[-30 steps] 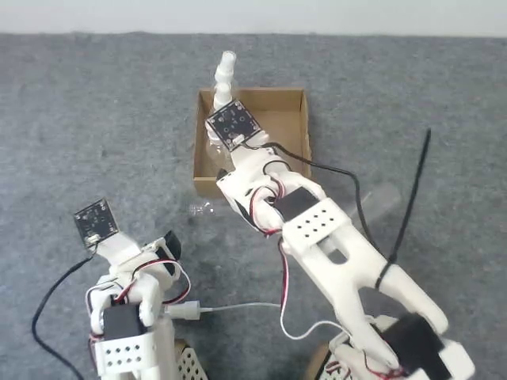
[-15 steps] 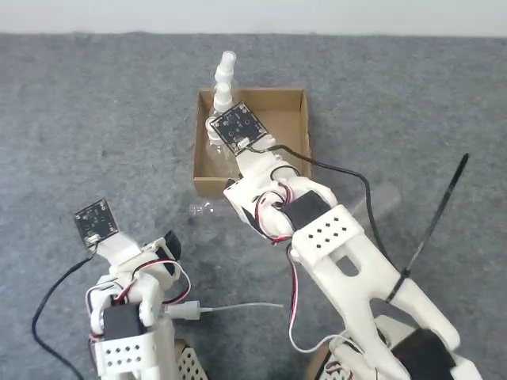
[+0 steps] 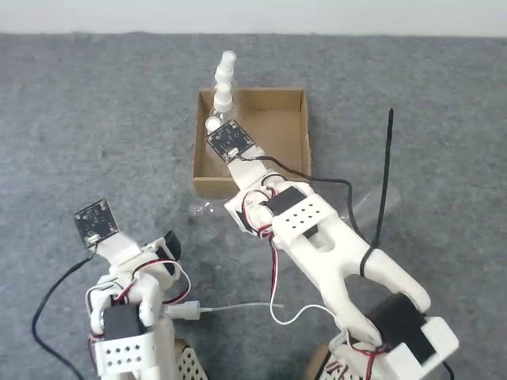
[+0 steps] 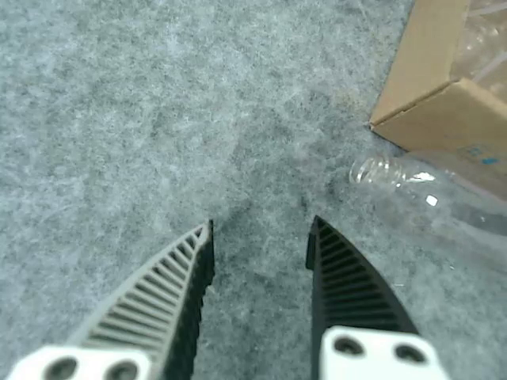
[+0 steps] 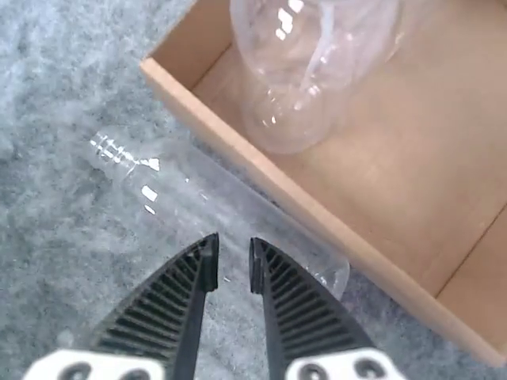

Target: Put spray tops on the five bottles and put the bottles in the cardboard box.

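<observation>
Grey, felt-like carpet point(image 3: 95, 119) covers the table from edge to edge, and a pale wall runs along the far edge.

At the middle of the table the right gripper point(image 5: 231, 241) hangs low with its ribbed black fingers point(image 5: 190, 293) all but closed, a thin slit between them and nothing held. It points down at a clear bottle point(image 5: 182, 190) lying on its side on the carpet. In the right wrist view this bottle sits right against the outside of the cardboard box's point(image 5: 238, 150) near wall. Its threaded neck is bare, with no spray top on it.

Past that wall, inside the box, a second bottle point(image 5: 309, 71) rests on the brown floor. It is clear and rounded, with light glinting off it. From the high view its white spray top point(image 3: 225, 75) shows by the left wall of the box point(image 3: 304, 127). The lying bottle point(image 3: 202, 209) shows as a faint glassy shape off the box's near left corner.

Right of the right arm point(image 3: 317, 237), a third clear bottle point(image 3: 372, 202) lies faintly on the carpet.

Near the table's near left corner the left gripper point(image 4: 261, 224) is held over bare carpet, its fingers point(image 4: 186, 277) spread apart and empty. Its view takes in the capless bottle point(image 4: 412, 178) and a corner of the box point(image 4: 420, 79) farther off.
</observation>
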Available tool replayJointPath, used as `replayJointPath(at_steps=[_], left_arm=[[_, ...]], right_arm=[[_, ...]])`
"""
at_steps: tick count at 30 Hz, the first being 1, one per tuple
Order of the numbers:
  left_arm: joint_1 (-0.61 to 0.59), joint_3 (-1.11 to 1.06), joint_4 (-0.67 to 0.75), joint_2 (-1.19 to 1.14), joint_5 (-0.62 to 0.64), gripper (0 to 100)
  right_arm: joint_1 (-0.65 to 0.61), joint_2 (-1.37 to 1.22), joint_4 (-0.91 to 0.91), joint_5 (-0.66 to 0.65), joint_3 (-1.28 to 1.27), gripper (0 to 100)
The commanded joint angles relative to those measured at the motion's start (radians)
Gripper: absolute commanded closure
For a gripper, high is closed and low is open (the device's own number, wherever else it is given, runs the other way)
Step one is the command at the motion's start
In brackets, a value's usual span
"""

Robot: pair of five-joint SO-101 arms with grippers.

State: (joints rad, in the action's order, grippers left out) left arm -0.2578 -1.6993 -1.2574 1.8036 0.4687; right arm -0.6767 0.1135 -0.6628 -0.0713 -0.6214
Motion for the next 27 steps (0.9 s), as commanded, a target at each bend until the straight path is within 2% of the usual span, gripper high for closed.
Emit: replayJointPath(at_steps=[1,5,12,17,20,24,27], left_arm=[[-0.005,0.013,-0.003,0.006,-0.005,81],[-0.005,0.013,-0.003,0.006,-0.005,81],[-0.003,0.013,-0.003,0.006,-0.005,81],[-0.003,0.013,-0.003,0.006,-0.005,81],[-0.003,0.013,-0.003,0.006,-0.005,81],[-0.003,0.013,-0.003,0.006,-0.005,81],[-0.003,0.013,-0.003,0.006,-0.005,81]], right_arm=[[-0.004,0.010,0.022,0.008,0.069,99.1],[-0.007,0.010,0.001,0.006,0.066,99.1],[-0.085,0.147,-0.343,-0.055,0.049,99.1],[-0.082,0.303,-0.378,-0.141,0.049,98.6],[-0.084,0.358,-0.384,-0.198,0.049,90.9],[-0.084,0.363,-0.384,-0.256,0.049,73.7],[-0.087,0.328,-0.383,-0.373,0.051,70.4]])
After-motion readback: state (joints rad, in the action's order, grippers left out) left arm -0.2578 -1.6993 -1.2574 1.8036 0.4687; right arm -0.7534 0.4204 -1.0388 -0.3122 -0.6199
